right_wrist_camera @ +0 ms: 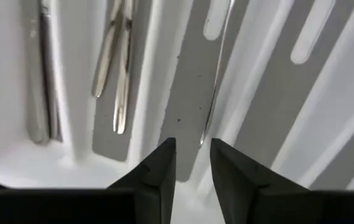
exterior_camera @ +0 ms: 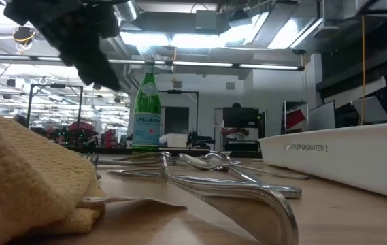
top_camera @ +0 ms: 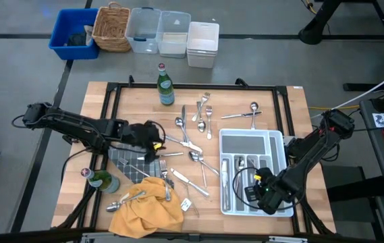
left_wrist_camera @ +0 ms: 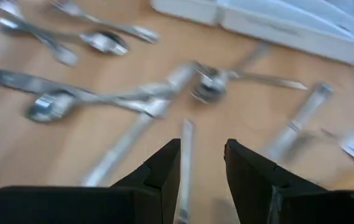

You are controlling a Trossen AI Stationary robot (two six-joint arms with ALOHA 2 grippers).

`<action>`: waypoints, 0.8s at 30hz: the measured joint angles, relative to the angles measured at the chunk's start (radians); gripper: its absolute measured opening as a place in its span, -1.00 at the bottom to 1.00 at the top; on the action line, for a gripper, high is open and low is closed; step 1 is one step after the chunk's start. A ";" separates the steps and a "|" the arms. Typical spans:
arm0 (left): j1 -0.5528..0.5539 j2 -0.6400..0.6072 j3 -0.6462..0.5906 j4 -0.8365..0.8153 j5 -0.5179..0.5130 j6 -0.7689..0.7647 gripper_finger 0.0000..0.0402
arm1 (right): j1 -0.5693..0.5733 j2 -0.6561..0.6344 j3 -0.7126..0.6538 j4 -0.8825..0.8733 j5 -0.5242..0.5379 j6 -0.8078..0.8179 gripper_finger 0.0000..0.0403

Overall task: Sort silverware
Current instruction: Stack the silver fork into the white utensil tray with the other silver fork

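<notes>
Right gripper (top_camera: 267, 192), fingers parted and empty, hangs low over the near end of the white tray (top_camera: 281, 150), its arm bent back to the table's right edge; left gripper (top_camera: 156, 142), likewise open and holding nothing, reaches in from the left above the silverware (top_camera: 190, 145) scattered mid-table, several pieces already lying in the tray's slots

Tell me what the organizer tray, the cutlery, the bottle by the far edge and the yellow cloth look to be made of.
Organizer tray: white moulded plastic by its look, matte, thin walls. Cutlery: polished metal, likely steel; bright mirror glints. Bottle: green glass, apparently; translucent and glossy in the low view. Yellow cloth: soft woven fabric, rumpled with visible weave.
</notes>
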 joint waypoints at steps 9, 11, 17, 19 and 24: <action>-0.001 0.070 0.000 -0.085 0.190 -0.108 -0.43 | 0.000 0.000 0.058 -0.076 0.131 -0.014 -0.51; -0.001 0.109 0.000 -0.081 0.230 -0.115 -0.43 | 0.000 0.000 0.066 -0.074 0.166 -0.014 -0.51; -0.001 0.229 0.000 -0.083 0.258 -0.094 -0.43 | 0.000 0.000 0.089 -0.075 0.286 -0.035 -0.51; -0.001 0.258 0.000 -0.075 0.259 -0.092 -0.43 | 0.000 0.000 0.095 -0.074 0.310 -0.041 -0.51; -0.001 0.320 0.000 -0.029 0.288 -0.075 -0.43 | 0.000 0.000 0.097 -0.074 0.319 -0.041 -0.51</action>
